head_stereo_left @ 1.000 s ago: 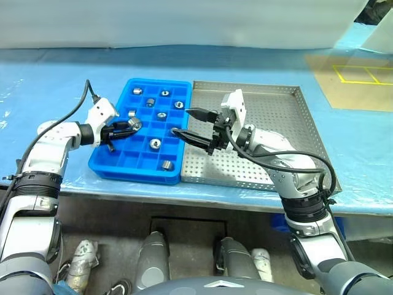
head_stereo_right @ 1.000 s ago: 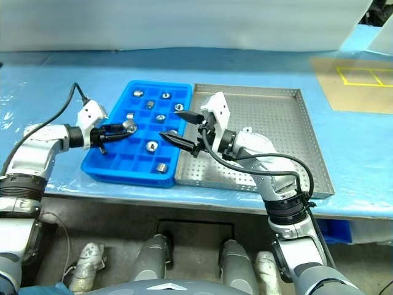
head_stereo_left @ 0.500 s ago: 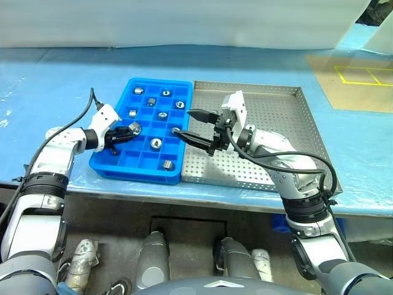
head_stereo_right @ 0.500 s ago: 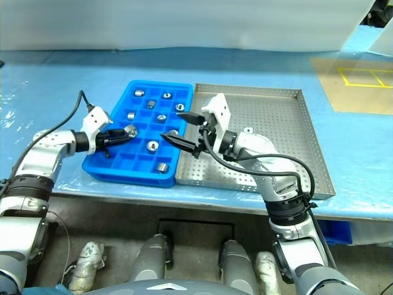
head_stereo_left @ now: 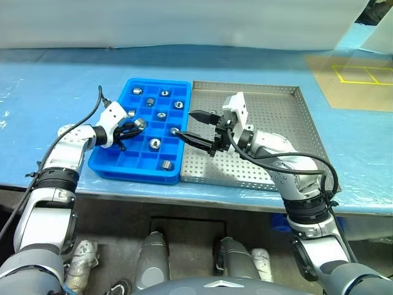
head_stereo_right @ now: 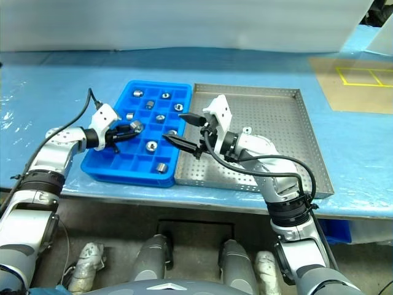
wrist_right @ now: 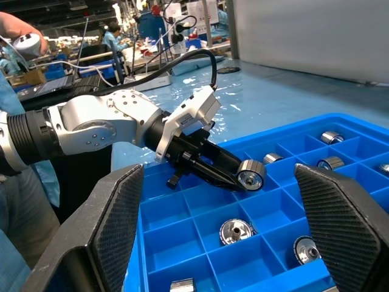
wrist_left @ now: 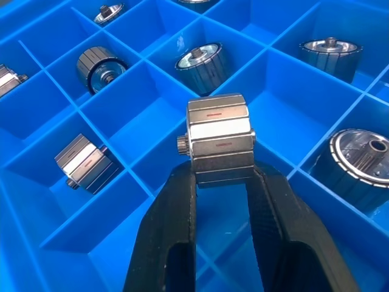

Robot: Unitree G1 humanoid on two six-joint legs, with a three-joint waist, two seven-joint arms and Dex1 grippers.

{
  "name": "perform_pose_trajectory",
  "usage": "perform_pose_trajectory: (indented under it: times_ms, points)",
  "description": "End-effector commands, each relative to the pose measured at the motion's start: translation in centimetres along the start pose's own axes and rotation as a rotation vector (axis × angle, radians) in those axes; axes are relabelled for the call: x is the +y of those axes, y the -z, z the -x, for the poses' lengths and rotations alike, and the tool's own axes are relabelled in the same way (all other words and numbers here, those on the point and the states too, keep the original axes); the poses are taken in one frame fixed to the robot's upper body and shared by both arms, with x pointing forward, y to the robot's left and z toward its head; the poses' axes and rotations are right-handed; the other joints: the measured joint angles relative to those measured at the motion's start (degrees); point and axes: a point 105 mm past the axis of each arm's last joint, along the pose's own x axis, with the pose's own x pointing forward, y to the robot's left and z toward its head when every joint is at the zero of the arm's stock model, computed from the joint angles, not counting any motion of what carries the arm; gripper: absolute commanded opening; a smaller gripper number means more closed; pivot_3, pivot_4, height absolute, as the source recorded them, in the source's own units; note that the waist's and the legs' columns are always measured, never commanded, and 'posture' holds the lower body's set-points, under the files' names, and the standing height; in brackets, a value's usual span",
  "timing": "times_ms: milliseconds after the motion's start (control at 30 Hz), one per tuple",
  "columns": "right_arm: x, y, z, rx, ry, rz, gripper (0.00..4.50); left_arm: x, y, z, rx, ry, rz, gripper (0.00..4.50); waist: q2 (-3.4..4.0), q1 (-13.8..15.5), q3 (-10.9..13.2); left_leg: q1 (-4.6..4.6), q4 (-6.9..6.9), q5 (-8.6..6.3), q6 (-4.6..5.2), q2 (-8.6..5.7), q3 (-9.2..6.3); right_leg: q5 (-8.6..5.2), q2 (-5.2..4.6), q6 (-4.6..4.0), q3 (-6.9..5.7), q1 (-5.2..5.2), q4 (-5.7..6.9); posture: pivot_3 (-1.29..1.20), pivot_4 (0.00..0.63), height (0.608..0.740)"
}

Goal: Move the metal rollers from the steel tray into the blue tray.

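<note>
Over at the left, the left gripper [wrist_left: 220,182] has its jaws clenched on one of the metal rollers [wrist_left: 219,141], pinching it by its flat ends. That roller hangs above the compartments of the blue tray [head_stereo_left: 107,165], clear of the floor, with its long axis lying about level and crosswise to the black fingers [wrist_left: 167,225]; a small stub pokes from one end. More rollers sit in the cells around it, some on their sides, some upright with an end face up [wrist_left: 202,58]. Further right, the right gripper [head_stereo_left: 191,126] points toward the blue tray with its jaws spread wide, holding nothing, above the left edge of the steel tray [head_stereo_left: 288,132]. Both trays rest side by side, touching, on the blue-covered tabletop [head_stereo_left: 49,92].
</note>
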Motion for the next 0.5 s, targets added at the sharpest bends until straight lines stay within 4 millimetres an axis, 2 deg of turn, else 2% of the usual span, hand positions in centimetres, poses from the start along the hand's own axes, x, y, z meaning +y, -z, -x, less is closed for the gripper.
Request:
perform_pose_trajectory:
  times_ms: [33,133,367,500]
  points:
    - [0.52,-1.26,0.23,-0.041,-0.011,0.039,4.09,0.49,-0.79,0.26,-0.015,-0.009,-0.028,0.81,0.0,0.0,0.0,0.0,0.0,0.0,0.0,0.0,0.0,0.0,0.0,0.0,0.0,0.0,0.0,-0.1,0.15,0.74]
    - [0.5,-1.24,0.26,-0.04,-0.009,0.04,4.09,0.36,-0.72,0.1,-0.014,-0.006,-0.018,0.81,0.0,0.0,0.0,0.0,0.0,0.0,0.0,0.0,0.0,0.0,0.0,0.0,0.0,0.0,0.0,-0.1,0.15,0.74]
    - [0.47,-1.21,0.29,-0.038,-0.007,0.041,4.09,0.16,-0.92,-0.2,-0.016,0.001,-0.024,3.1,0.0,0.01,0.0,0.01,0.04,0.0,0.01,0.0,0.0,0.0,0.0,0.0,0.0,0.02,0.01,-0.1,0.15,0.74]
    - [0.44,-1.17,0.33,-0.038,-0.004,0.039,4.09,0.65,-1.6,-0.18,-0.037,-0.013,-0.013,3.1,0.0,0.0,0.0,0.0,0.07,-0.01,0.01,0.0,0.0,0.0,0.0,0.0,0.0,0.03,0.02,-0.11,0.15,0.74]
